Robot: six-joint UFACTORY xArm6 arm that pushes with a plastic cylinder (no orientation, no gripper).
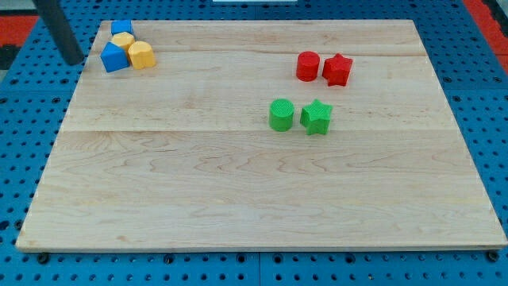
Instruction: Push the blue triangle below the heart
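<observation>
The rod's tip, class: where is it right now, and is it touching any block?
My tip: holds nothing, at the view's top left, just left of the blue triangle, a small gap between.

Desk point(238, 191): pale wood grain. Blocks: blue triangle point(113, 58), yellow heart point(140, 55), red star point(337, 69), green cylinder point(281, 114).

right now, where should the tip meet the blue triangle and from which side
There is no grip here, only a push. The blue triangle touches the yellow block on its right. My tip sits just off its left. I would probably contact its top-left face and push toward the view's bottom, sliding it clear of the cluster.
</observation>
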